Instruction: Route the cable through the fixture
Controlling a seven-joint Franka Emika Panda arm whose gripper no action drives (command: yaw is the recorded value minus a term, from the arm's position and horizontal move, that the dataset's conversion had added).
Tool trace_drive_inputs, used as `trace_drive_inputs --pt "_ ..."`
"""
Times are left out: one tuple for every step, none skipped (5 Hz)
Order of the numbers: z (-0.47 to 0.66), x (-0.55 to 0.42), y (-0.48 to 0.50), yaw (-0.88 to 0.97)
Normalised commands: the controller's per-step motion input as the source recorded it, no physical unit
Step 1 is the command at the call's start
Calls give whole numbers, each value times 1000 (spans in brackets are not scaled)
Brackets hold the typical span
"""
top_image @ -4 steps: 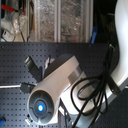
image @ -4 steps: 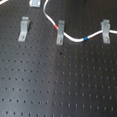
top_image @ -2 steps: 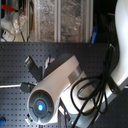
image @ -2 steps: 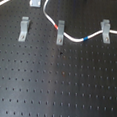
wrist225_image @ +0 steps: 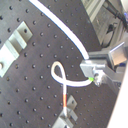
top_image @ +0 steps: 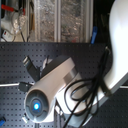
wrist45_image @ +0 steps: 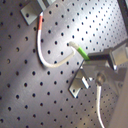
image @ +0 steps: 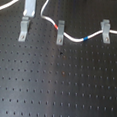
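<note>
In the first exterior view, three grey forked clips stand in a row: left [image: 23,29], middle [image: 60,32] and right [image: 105,31]. The white cable [image: 72,38] runs through the forks of the middle and right clips, with a red band [image: 57,25] before the middle clip and a blue band [image: 85,38] between them. From the middle clip it loops up to my gripper [image: 29,6], just above the left clip, whose fork is empty. In both wrist views the gripper [wrist45_image: 98,64] [wrist225_image: 95,72] is shut on the cable at its green band [wrist45_image: 83,53].
The black perforated board [image: 62,85] fills the first exterior view. In the second exterior view the white arm [top_image: 55,85] and its black hoses [top_image: 82,95] hide most of the scene. Shelves with clutter [top_image: 45,20] stand behind.
</note>
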Motion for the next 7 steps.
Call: trace_drive_inputs --pt "354 -357 388 43" --pt "320 -342 301 54" --pt "257 -368 265 69" --pt "258 -327 294 43" --pt "266 -281 289 14" --pt "332 -260 132 0" --pt "293 -281 36 0"
